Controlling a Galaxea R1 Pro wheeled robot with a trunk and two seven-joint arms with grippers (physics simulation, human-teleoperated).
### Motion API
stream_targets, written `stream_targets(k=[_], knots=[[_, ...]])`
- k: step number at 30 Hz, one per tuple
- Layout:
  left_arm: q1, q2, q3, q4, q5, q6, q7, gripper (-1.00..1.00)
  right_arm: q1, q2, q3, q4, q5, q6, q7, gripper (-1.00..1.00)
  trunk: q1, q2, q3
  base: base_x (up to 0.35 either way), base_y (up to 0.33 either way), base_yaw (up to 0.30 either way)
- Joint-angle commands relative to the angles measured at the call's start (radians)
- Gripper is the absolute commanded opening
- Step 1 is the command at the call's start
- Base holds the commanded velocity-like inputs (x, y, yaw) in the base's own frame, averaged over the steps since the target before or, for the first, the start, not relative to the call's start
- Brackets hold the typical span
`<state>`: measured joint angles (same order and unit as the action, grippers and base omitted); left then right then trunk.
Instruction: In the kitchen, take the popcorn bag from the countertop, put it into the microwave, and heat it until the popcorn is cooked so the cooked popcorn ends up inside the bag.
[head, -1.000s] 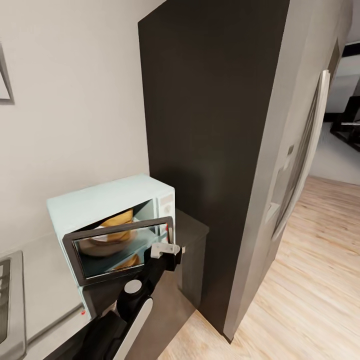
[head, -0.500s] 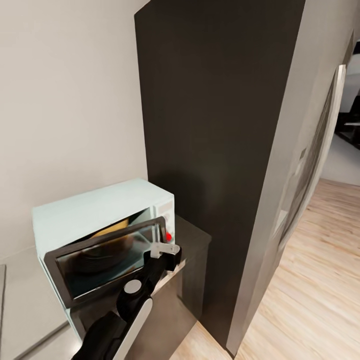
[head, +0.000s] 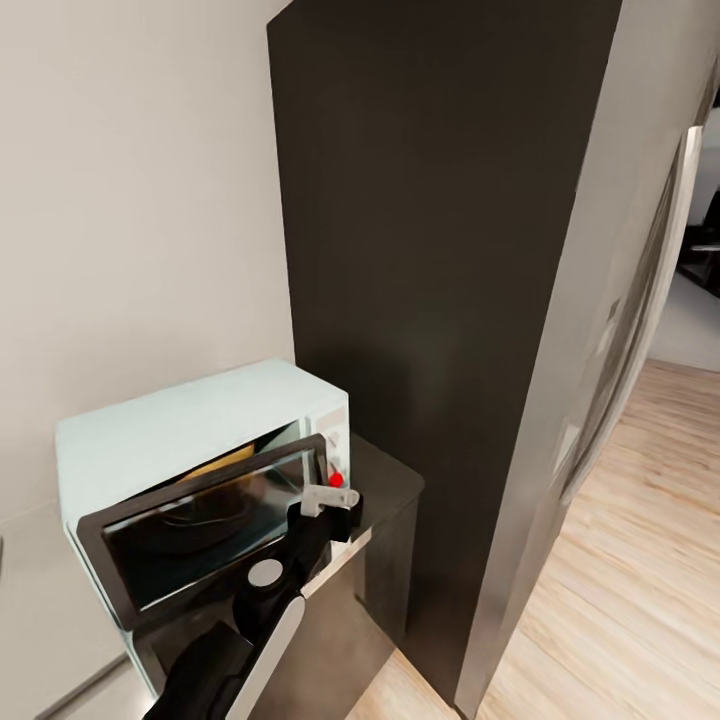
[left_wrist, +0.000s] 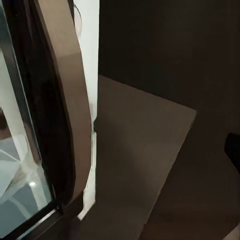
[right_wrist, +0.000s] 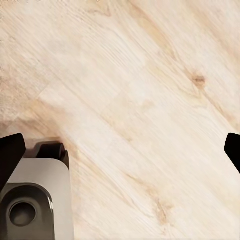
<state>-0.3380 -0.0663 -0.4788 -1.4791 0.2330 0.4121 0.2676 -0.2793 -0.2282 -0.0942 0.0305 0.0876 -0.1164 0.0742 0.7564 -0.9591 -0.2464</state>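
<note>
step in hand: closing the microwave door, judging by the door standing nearly shut with a narrow gap at its knob side.
left gripper: at the door's free edge, beside a small red dot on the control panel; whether its fingers are apart or together cannot be told from these views.
right gripper: hangs over the wooden floor, dark fingertips spread wide at the two edges of its wrist view, holding nothing.
popcorn bag: inside the microwave, a sliver of mustard tan showing through the gap above the door; the rest is dim behind the dark glass.
how to do it well: push flat on the dark frame near the free edge, along the door's swing, until it seats; avoid dragging sideways, which could shift the light box on the countertop. keep the gripper off the white knobs until the door is flush.
materials: microwave body is smooth pale mint, boxy with soft corners; the door is dark reflective glass in a smooth dark frame with a thick rounded edge in the left wrist view.
surroundings: a tall fridge with a matt dark side rises just beside the microwave; the floor is pale planked wood with visible grain and a knot.
</note>
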Motion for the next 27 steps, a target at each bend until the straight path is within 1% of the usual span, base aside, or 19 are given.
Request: stream_targets(k=[1,20,25,27], knots=[[-0.001,0.0,-0.002,-0.001,0.009,0.004,0.01,1.0,-0.001,-0.001,-0.009,0.003,0.009,-0.006,0.003,1.0,0.0,-0.001,-0.001,0.107,0.079,0.0],[-0.001,0.0,-0.001,-0.001,0.009,0.004,0.01,1.0,-0.001,-0.001,-0.009,0.003,0.009,-0.006,0.003,1.0,0.0,-0.001,-0.001,0.18,0.148,0.0],[-0.001,0.0,-0.002,0.0,0.011,0.004,0.01,1.0,-0.001,-0.001,-0.009,0.003,0.009,-0.006,0.003,1.0,0.0,-0.001,-0.001,0.037,0.031,0.0],[-0.001,0.0,-0.003,0.0,0.014,0.004,0.01,1.0,-0.001,-0.001,-0.009,0.003,0.009,-0.006,0.003,1.0,0.0,-0.001,-0.001,-0.161,0.003,0.0]])
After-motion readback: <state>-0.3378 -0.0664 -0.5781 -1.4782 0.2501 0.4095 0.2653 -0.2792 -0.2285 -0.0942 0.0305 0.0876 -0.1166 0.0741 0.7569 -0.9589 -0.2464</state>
